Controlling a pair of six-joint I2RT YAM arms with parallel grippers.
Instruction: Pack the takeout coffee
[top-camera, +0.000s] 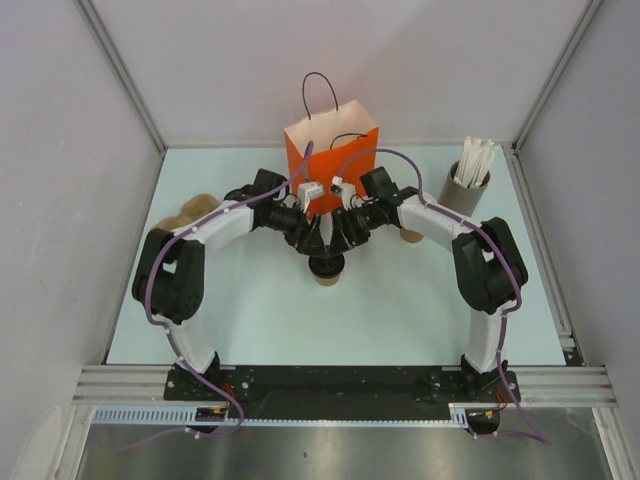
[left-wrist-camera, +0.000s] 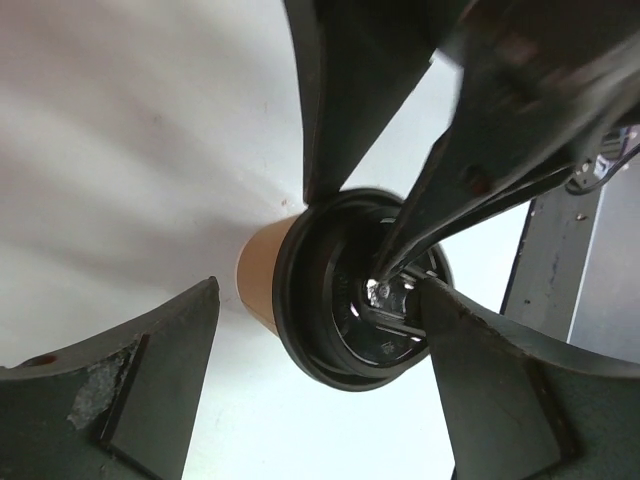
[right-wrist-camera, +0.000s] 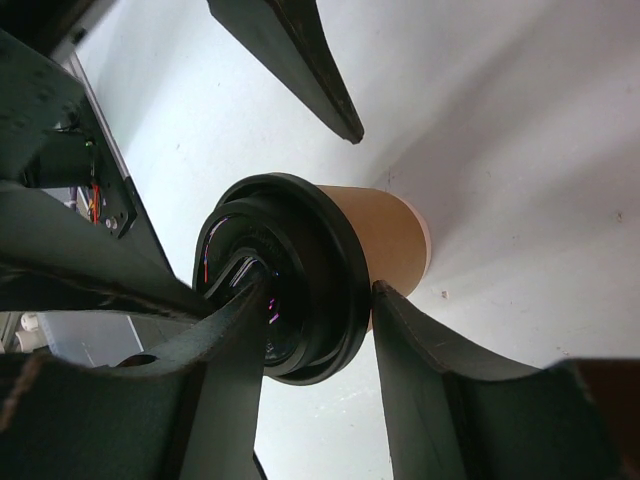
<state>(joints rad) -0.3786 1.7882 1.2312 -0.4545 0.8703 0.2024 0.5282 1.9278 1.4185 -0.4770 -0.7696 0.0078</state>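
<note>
Pale tabletop (top-camera: 400, 310) between blank white walls, both arm bases bolted at its near edge. From there, reaching inward and meeting mid-table over the paper cup (top-camera: 327, 279), upright, standing apart from the other things, already capped with its black lid (top-camera: 326, 264). Left gripper (left-wrist-camera: 320, 290) spread wide: one finger (left-wrist-camera: 470, 380) with its tip on the lid's top, the other (left-wrist-camera: 120, 400) off to the side, not touching the tan wall. Probably bearing down to seat the lid rather than holding anything. Right gripper (right-wrist-camera: 320, 295) drawn in on the lid's edge, one finger across the top, its partner (right-wrist-camera: 420, 370) snug against the cup just under the rim. Looks like a pinch to steady things during the press. Just behind, orange paper bag (top-camera: 330, 160) standing mouth up, near enough for a short lift in. Farther off, grey cylinder (top-camera: 462, 192) of white sticks (top-camera: 477, 160) at right rear and stacked tan cups (top-camera: 190, 213) at left, half hidden by the left arm, both out of the way.
</note>
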